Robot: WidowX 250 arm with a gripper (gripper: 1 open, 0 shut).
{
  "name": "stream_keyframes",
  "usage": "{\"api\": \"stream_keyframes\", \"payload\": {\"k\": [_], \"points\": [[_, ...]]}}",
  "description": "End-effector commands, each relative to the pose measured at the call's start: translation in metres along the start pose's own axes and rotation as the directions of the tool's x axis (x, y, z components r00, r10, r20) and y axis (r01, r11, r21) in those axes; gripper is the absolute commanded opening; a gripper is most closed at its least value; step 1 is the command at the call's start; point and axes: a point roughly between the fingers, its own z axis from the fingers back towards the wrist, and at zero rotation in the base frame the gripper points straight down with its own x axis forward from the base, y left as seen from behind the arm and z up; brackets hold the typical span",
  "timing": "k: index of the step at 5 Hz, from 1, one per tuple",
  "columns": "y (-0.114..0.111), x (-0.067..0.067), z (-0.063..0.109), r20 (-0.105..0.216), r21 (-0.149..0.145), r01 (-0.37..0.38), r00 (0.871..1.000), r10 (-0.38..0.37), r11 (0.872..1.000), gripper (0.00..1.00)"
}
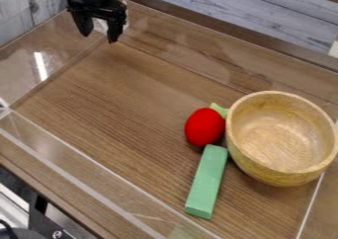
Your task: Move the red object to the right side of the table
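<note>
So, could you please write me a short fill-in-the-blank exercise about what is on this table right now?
1. The red object lies right beside the wooden ____.
2. The flat block in front of the red object is coloured ____.
3. The pincer hangs at the far left corner of the table with its jaws ____.
4. Inside, the bowl is ____.

Missing words: bowl; green; open; empty

Open tabletop (119, 105) stretches between the far-left gripper (99, 28) and the strawberry (204, 126), hemmed right by the bowl (280, 137), near by the green block (208, 181).
</note>
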Motion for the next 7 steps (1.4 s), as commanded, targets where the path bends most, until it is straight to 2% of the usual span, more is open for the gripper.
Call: {"api": "stream_keyframes", "payload": {"k": [1, 2, 3, 4, 6, 7], "points": [[0.005, -0.003, 0.017, 0.052, 0.017, -0.013, 0.999, 0.012, 1.0, 1.0], [0.01, -0.011, 0.022, 0.054, 0.005, -0.046, 0.997, 0.046, 0.999, 1.0], [0.011, -0.009, 0.035, 0.053, -0.007, -0.072, 0.996, 0.073, 0.997, 1.0], [0.013, -0.002, 0.04, 0.057, -0.012, -0.095, 0.994, 0.096, 0.995, 1.0], [0.005, 0.004, 0.035, 0.047, -0.027, -0.034, 0.998, 0.035, 0.999, 1.0], [0.003, 0.006, 0.028, 0.036, -0.019, -0.086, 0.996, 0.087, 0.996, 1.0]]}}
